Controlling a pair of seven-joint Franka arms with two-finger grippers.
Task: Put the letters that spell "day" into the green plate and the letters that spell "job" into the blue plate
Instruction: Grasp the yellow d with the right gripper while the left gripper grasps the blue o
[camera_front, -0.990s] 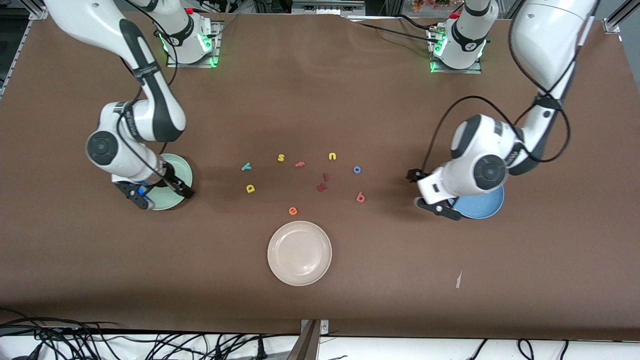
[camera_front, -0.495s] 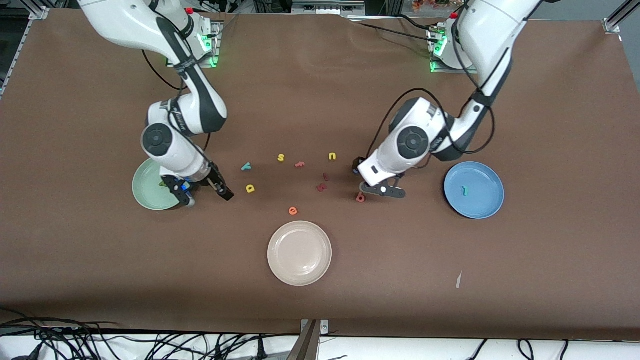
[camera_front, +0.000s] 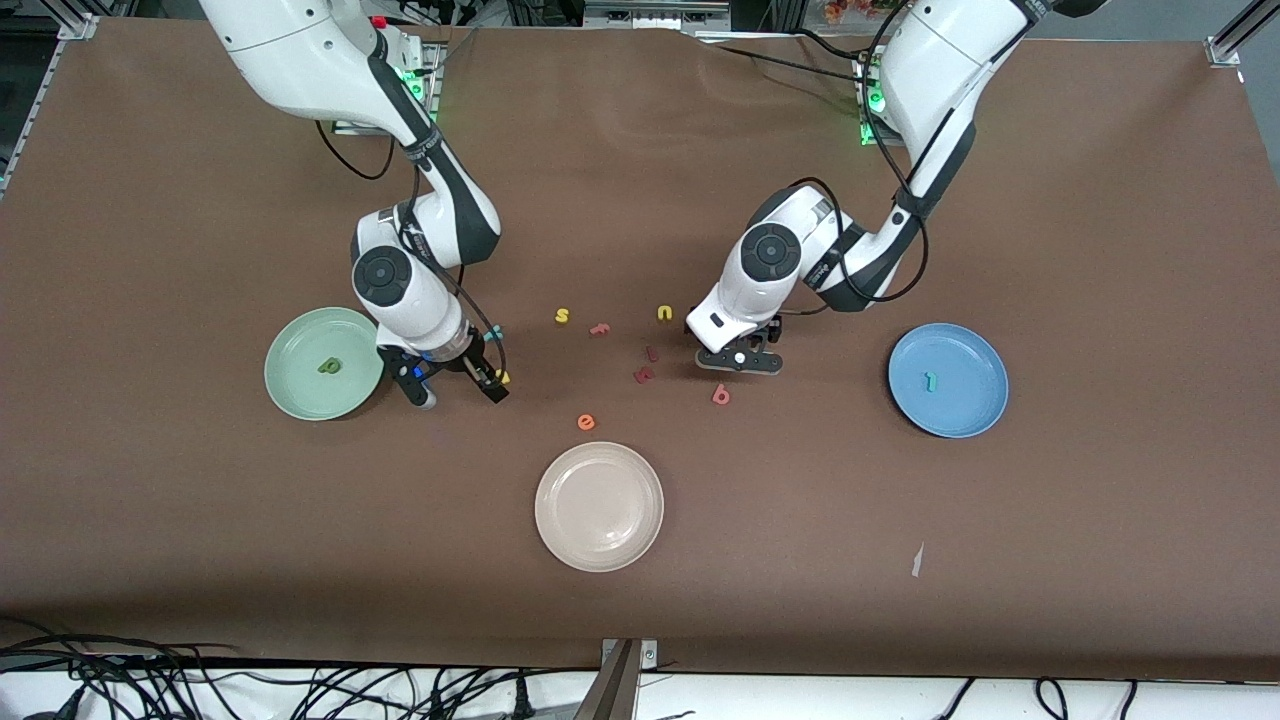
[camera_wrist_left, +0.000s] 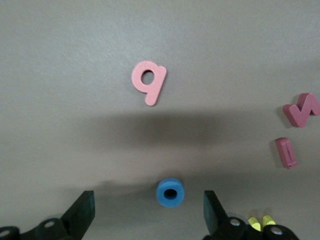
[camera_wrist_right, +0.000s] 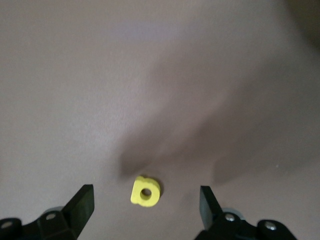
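The green plate (camera_front: 290, 395) holds the dark green d (camera_front: 329, 366). In the blue plate (camera_front: 965, 410) lies the teal j (camera_front: 930, 381). My right gripper (camera_front: 458, 392) hangs open just above the table, with the yellow a (camera_wrist_right: 145, 190) (camera_front: 503, 377) lying between its fingers (camera_wrist_right: 82, 202), untouched. The right arm's cable crosses the teal y. My left gripper (camera_front: 740, 362) is open too, low over the blue o (camera_wrist_left: 170, 192), which lies between its fingers (camera_wrist_left: 212, 212). The pinkish-red b (camera_wrist_left: 148, 82) (camera_front: 721, 395) lies a little nearer the front camera than the left gripper.
A cream-white plate (camera_front: 599, 550) sits near the front edge, with an orange e (camera_front: 586, 422) just beside it. Yellow s (camera_front: 562, 316), an orange-red letter (camera_front: 599, 328), yellow u (camera_front: 664, 313) and two dark red letters (camera_front: 643, 375) (camera_wrist_left: 301, 109) lie between the two grippers.
Both arms swung from their plates toward the table's middle. The right gripper went from the green plate to the yellow a, the left from the blue plate to the blue o.
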